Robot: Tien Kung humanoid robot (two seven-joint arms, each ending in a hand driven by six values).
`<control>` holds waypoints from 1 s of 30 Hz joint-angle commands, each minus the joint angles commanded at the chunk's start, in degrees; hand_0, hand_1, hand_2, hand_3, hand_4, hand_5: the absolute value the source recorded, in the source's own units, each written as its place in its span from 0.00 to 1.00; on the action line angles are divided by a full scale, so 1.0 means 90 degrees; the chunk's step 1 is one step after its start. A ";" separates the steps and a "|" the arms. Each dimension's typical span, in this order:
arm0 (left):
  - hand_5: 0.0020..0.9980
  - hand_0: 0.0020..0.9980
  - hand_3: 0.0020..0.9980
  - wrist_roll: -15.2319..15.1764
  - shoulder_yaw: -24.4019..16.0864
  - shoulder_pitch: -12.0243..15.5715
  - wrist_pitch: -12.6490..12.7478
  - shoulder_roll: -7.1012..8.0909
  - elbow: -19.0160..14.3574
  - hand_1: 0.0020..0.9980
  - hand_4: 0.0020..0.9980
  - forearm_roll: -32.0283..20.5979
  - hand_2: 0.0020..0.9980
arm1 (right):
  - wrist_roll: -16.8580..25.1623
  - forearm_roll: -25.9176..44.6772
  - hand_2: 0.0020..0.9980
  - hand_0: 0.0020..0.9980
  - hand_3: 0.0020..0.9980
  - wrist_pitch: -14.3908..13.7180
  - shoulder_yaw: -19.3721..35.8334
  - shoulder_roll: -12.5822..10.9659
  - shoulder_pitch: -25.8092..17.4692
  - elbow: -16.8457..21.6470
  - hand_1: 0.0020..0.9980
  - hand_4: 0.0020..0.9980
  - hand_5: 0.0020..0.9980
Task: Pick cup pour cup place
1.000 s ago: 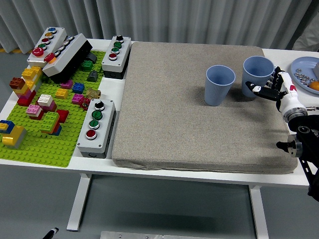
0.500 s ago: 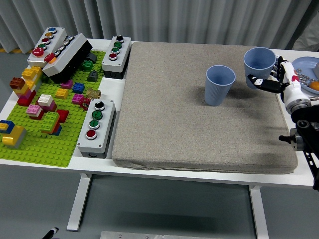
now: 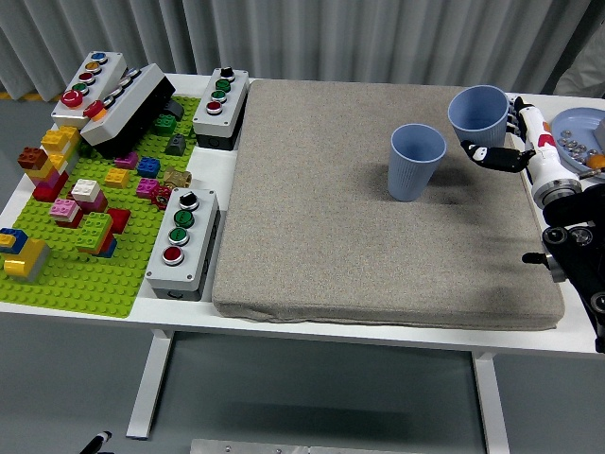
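head view: right hand (image 3: pixel 515 142) grasps a blue cup (image 3: pixel 479 116), lifted and tilted slightly over the grey mat's (image 3: pixel 312 227) far right corner. a second blue cup (image 3: pixel 416 162) stands upright on the mat just left of it.

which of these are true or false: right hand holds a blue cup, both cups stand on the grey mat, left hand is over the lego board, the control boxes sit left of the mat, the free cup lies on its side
1. The right hand grips a light blue plastic cup. True.
2. Both blue cups stand on the grey fabric mat. False: the held cup is lifted above the mat; only the second light blue plastic cup stands on it.
3. The left hand is over the green lego baseplate. False: no left hand is in view.
4. The grey button control boxes sit left of the mat. True.
5. The free cup lies on its side. False: it stands upright, mouth up.
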 joint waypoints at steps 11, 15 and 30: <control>1.00 0.84 0.81 0.0010 -0.0013 0.0009 -0.0005 -0.0001 0.0000 0.81 0.64 0.0017 0.89 | -0.0203 -0.0809 0.51 0.77 0.61 -0.0192 -0.0053 0.0053 -0.0038 0.0226 0.61 0.63 0.00; 1.00 0.84 0.81 0.0011 -0.0014 0.0010 -0.0005 -0.0004 0.0000 0.81 0.64 0.0016 0.89 | -0.0187 -0.0951 0.51 0.77 0.61 -0.0290 -0.0090 0.0079 -0.0064 0.0259 0.61 0.63 0.00; 1.00 0.84 0.81 0.0016 -0.0006 0.0043 -0.0007 -0.0005 0.0000 0.81 0.64 0.0023 0.89 | -0.0508 -0.2420 0.51 0.77 0.61 -0.0440 -0.0149 0.0091 -0.0158 0.0560 0.61 0.63 0.00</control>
